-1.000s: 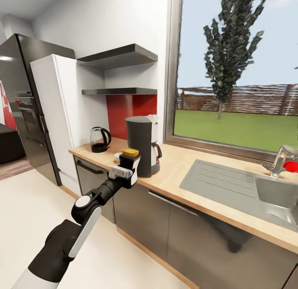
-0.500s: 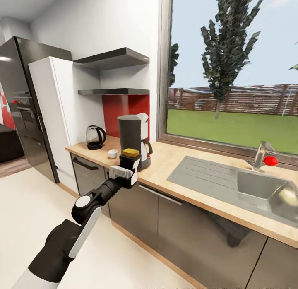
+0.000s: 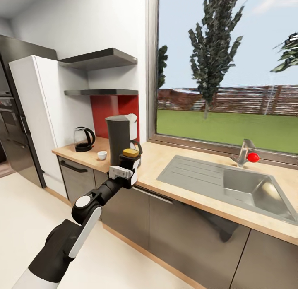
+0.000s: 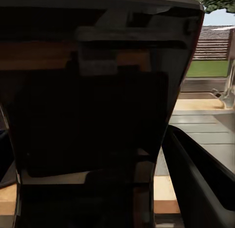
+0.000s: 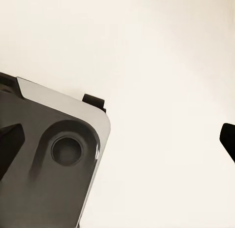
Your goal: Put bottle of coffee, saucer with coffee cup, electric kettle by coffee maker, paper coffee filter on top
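My left gripper (image 3: pixel 128 166) is shut on the bottle of coffee (image 3: pixel 130 154), a dark jar with a yellow lid, held in front of the counter's edge just before the black coffee maker (image 3: pixel 119 136). In the left wrist view the dark bottle (image 4: pixel 88 130) sits close between the fingers (image 4: pixel 196 179). The electric kettle (image 3: pixel 83 139) stands at the counter's left end, and a small white coffee cup (image 3: pixel 102 155) sits between it and the coffee maker. I cannot make out the saucer or the filter. My right gripper (image 5: pixel 120 144) hangs open over the pale floor.
The wooden countertop (image 3: pixel 161 158) runs right to a steel sink (image 3: pixel 231 185) with a faucet (image 3: pixel 244 151) under a large window. Two dark shelves (image 3: pixel 99 91) hang above the kettle. A tall white cabinet (image 3: pixel 33 115) stands left. The robot's base (image 5: pixel 44 169) lies below my right gripper.
The whole view has shifted, so the camera has moved: the counter, coffee maker and kettle now sit further left in the picture. My left arm keeps its pose, still holding the bottle.
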